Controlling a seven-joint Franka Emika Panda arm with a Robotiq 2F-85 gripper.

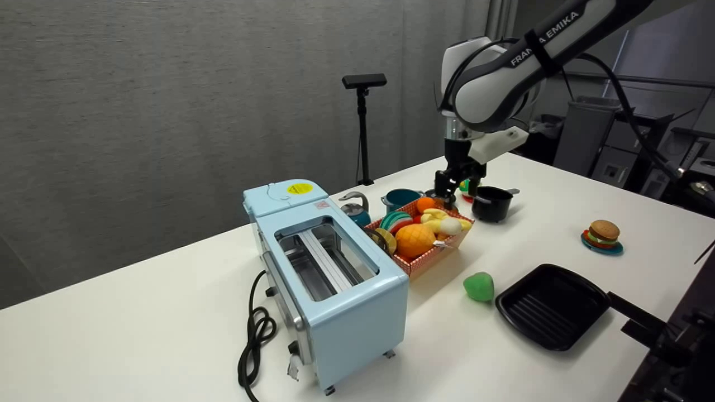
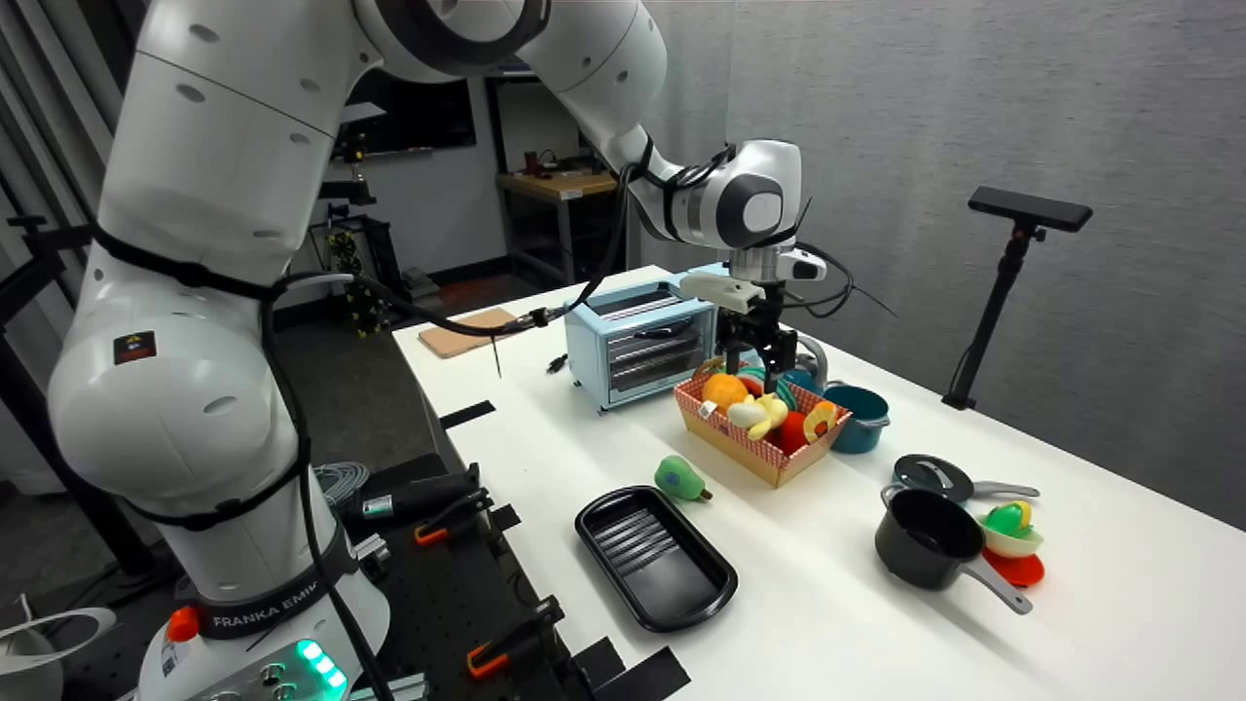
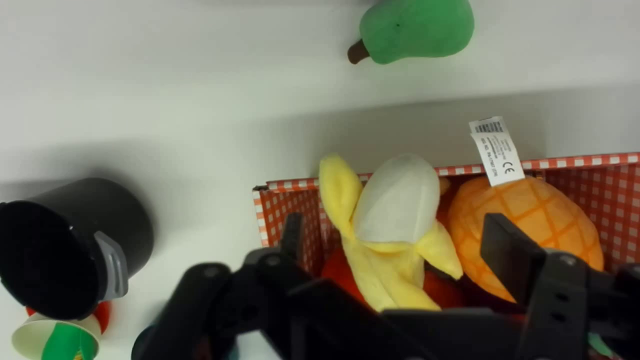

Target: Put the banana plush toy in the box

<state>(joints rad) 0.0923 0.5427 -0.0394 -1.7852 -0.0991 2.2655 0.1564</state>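
The yellow banana plush toy [image 3: 382,267] with a white peeled tip lies on top of other toy food in the orange-red checked box [image 3: 590,161]. Its white tip and one peel flap overlap the box's rim in the wrist view. Both exterior views also show the banana [image 1: 434,218] [image 2: 771,413] in the box [image 1: 427,263] [image 2: 725,440]. My gripper [image 3: 400,245] is open, fingers wide apart, above the box with the banana between them in view. It also shows over the box in both exterior views [image 1: 459,192] [image 2: 751,368]. The banana's lower end is hidden behind the gripper.
The light-blue toaster [image 1: 357,329] stands beside the box. A green pear [image 3: 420,30] and black square pan [image 2: 662,560] lie in front. A black pot [image 2: 925,540], pan lid [image 2: 934,474], teal pot [image 2: 857,419] and kettle [image 1: 356,212] stand near the box.
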